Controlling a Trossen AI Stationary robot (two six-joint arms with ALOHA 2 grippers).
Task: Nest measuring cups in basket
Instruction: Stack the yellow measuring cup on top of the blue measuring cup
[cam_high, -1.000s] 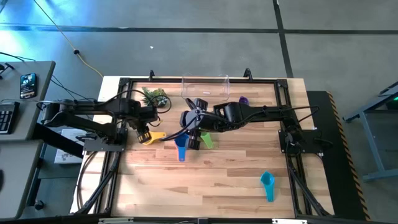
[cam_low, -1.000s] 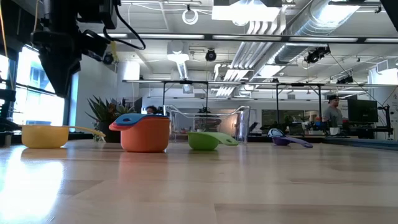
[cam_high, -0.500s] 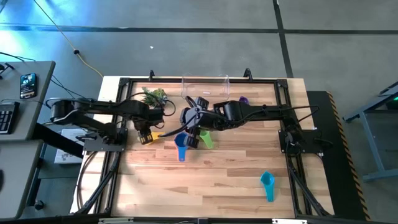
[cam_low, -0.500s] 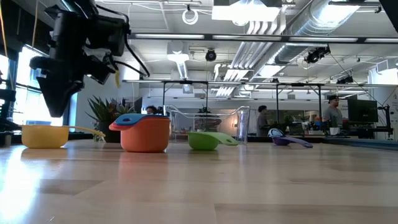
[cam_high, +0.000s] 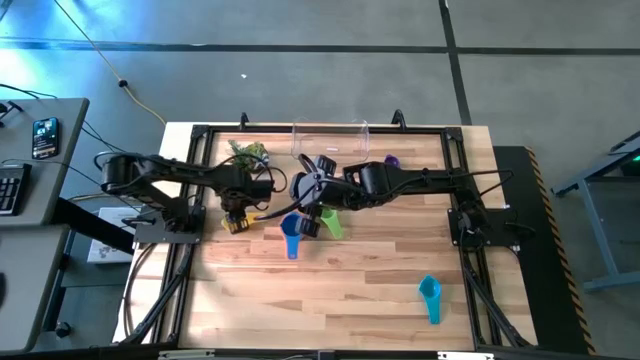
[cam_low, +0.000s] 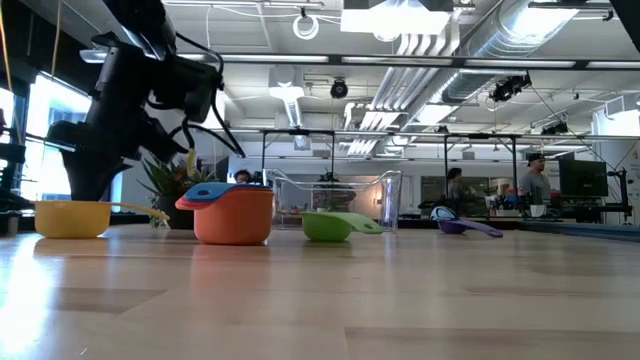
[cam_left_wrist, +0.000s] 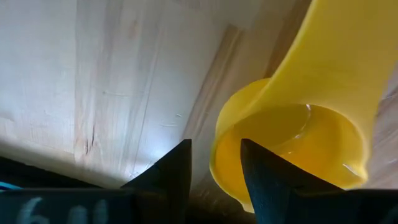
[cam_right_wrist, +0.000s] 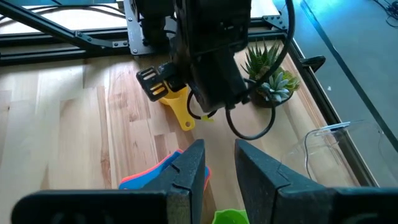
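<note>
Near table (cam_high: 360, 300) bare (teal cup (cam_high: 430, 296) aside).

The table (cam_high: 340, 280) is lit evenly from above in the high view, and only soft, small shadows are seen under the arms. A blue glow is seen on the floor at the top left corner. In the low view, bright ceiling lamps (cam_low: 400, 25) are seen, and a window (cam_low: 55, 140) at the left is washed out white. A pale shine is thrown on the wood near it. The left arm is seen as a dark shape against that light. In the left wrist view, the yellow cup (cam_left_wrist: 298, 143) is blurred, and a white glare patch is seen on the wood.
</note>
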